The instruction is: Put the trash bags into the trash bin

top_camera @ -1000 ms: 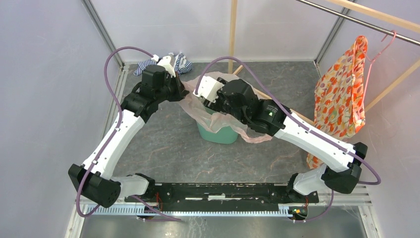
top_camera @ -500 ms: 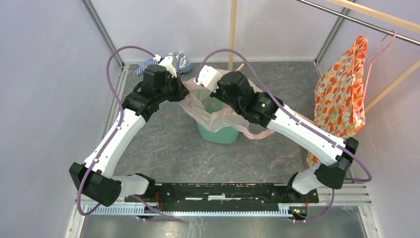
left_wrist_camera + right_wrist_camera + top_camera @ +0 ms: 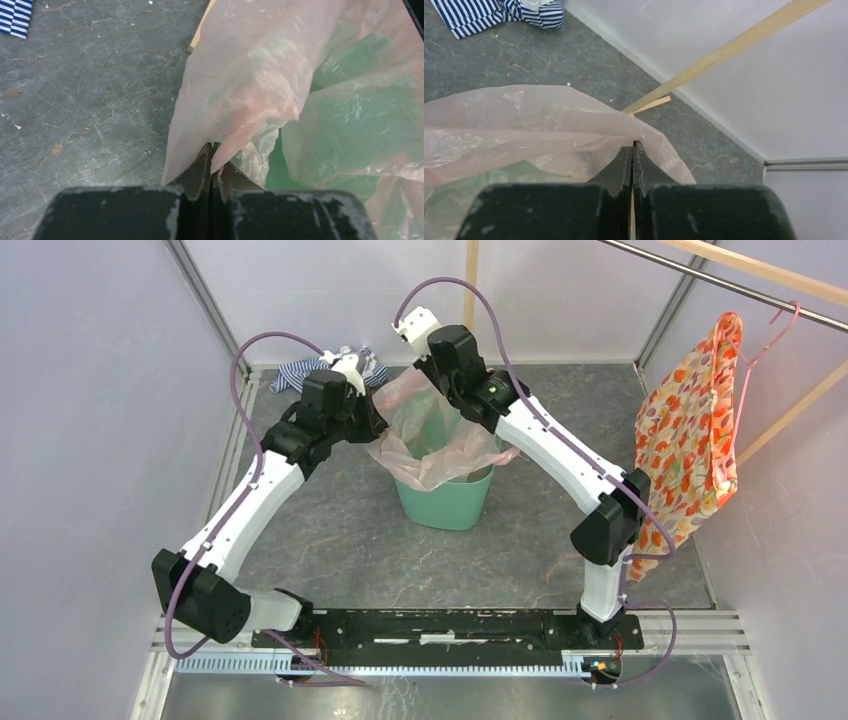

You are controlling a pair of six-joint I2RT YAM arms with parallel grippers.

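The pale pink translucent trash bag (image 3: 432,435) is draped into and over the mouth of the mint-green trash bin (image 3: 445,505). My left gripper (image 3: 380,423) is at the bin's left side, shut on a fold of the bag's edge. In the left wrist view the fingertips (image 3: 206,155) pinch the film of the bag (image 3: 250,85), with the green bin (image 3: 277,167) showing behind. My right gripper (image 3: 437,382) is above the bin's far rim, shut on the bag's far edge and holding it up. The right wrist view shows its closed gripper (image 3: 633,144) on the bag (image 3: 524,120).
A blue-white striped cloth (image 3: 300,370) lies at the back left, near the left wrist. An orange floral garment (image 3: 690,430) hangs on a hanger at the right. A wooden pole (image 3: 470,300) stands just behind the bin, and pale walls close the back and sides.
My right gripper shut on the bag's edge, and the arm swung from over the bin's right side back to the far rim, lifting that edge. The left gripper shifted slightly right, still gripping.
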